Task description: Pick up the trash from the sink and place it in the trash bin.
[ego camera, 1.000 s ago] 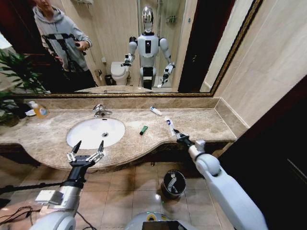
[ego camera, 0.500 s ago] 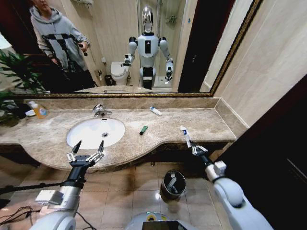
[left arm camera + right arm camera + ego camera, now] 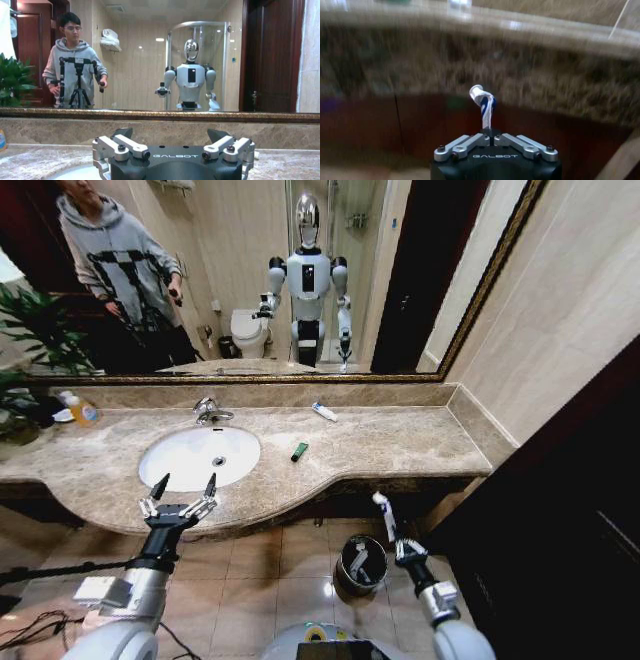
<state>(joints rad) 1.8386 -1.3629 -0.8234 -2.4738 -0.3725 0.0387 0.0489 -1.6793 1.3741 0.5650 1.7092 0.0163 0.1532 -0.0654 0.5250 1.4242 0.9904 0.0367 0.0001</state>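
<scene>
My right gripper (image 3: 404,549) is shut on a white tube with blue marks (image 3: 383,514), held upright below the counter edge, just right of the round black trash bin (image 3: 346,573) on the floor. In the right wrist view the same tube (image 3: 484,104) stands up from the shut gripper (image 3: 490,133). A dark green tube (image 3: 300,451) and another white tube (image 3: 324,412) lie on the countertop right of the white sink (image 3: 190,456). My left gripper (image 3: 180,498) hangs open at the counter's front edge before the sink, also seen as the open gripper (image 3: 170,133) in the left wrist view.
A chrome faucet (image 3: 208,411) stands behind the basin, a pump bottle (image 3: 85,412) at the far left. White items lie inside the bin. The beige counter edge (image 3: 330,480) is behind the bin. A dark door panel (image 3: 560,510) closes the right side.
My right arm has dropped from the counter's edge to below it, carrying the white tube down beside the bin. The left arm has not moved.
</scene>
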